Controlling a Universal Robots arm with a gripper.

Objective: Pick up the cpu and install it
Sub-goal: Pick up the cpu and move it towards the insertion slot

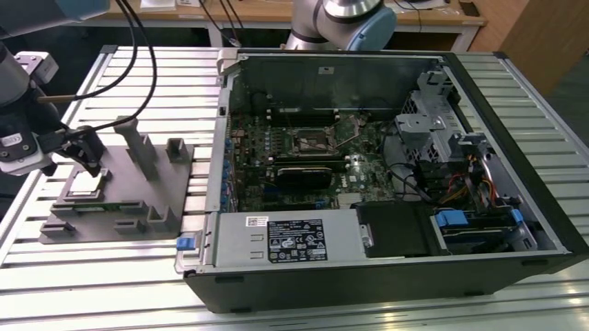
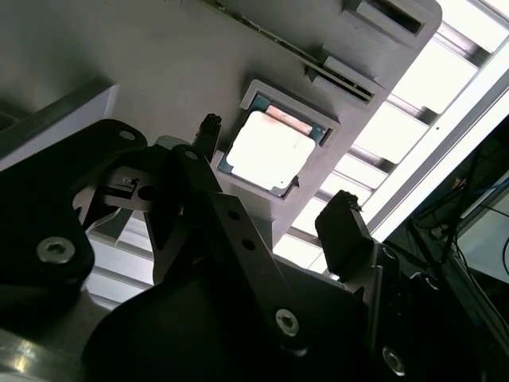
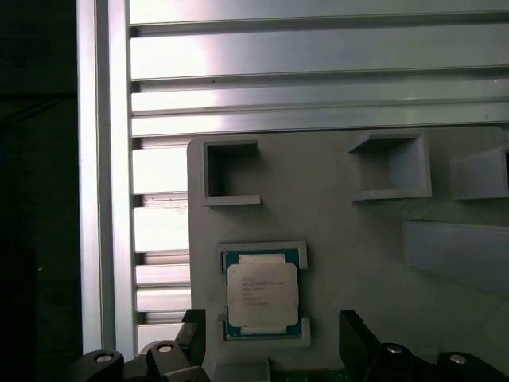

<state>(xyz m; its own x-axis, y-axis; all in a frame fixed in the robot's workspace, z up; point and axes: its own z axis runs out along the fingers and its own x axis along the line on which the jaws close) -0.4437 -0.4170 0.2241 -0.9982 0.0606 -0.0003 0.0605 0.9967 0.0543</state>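
Over grey fixture [image 1: 138, 203], arm [image 1: 18, 103] angled down — jaws parted above cpu [image 3: 262, 293]

The cpu [image 3: 262, 296] lies flat in a square pocket of the grey fixture [image 3: 358, 239]. The gripper [image 3: 272, 325] has its 2 fingers [image 3: 355, 338] spread either side, seemingly clear of it.

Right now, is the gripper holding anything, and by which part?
Nothing is held. The open gripper hovers over the chip, which lies in the grey fixture.
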